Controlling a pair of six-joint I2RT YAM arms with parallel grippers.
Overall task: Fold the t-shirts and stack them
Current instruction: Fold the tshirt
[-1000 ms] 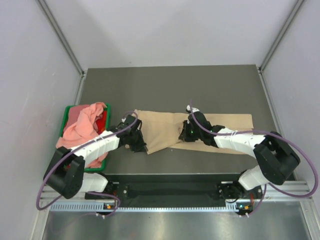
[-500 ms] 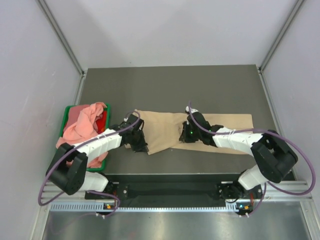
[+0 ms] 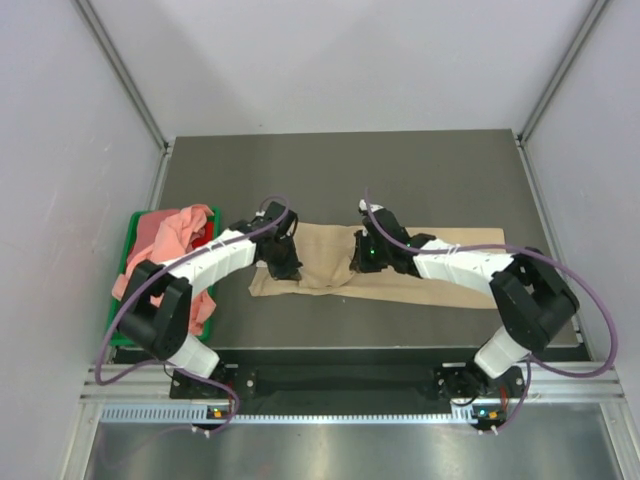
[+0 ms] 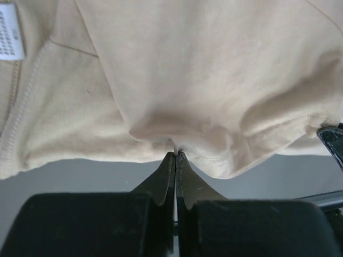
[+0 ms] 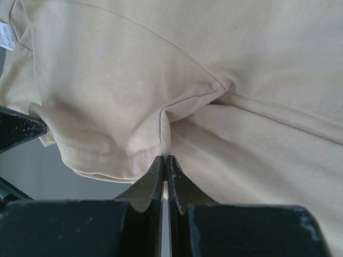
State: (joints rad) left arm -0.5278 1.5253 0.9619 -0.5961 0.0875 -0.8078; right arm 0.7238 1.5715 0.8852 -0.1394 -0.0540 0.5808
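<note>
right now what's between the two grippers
Only the tan shirt: a bunched stretch of it runs from the left gripper to the right gripper, each shut on its edge. The top view shows this.

Top view. Tan tee (image 3: 325, 262) lies spread, w/ creases, across the grey table (image 3: 340, 170), long axis L–R. My L gripper (image 3: 282, 262) is down on the tee nr its L end. My R gripper (image 3: 365, 258) is down on the tee nr its middle. Fingertips hidden under my wrists. Both forearms reach in from the tee's L and R ends. Green bin (image 3: 128, 240) stands L of the tee, apart from it, w/ pink tees (image 3: 165, 245) heaped inside.
</note>
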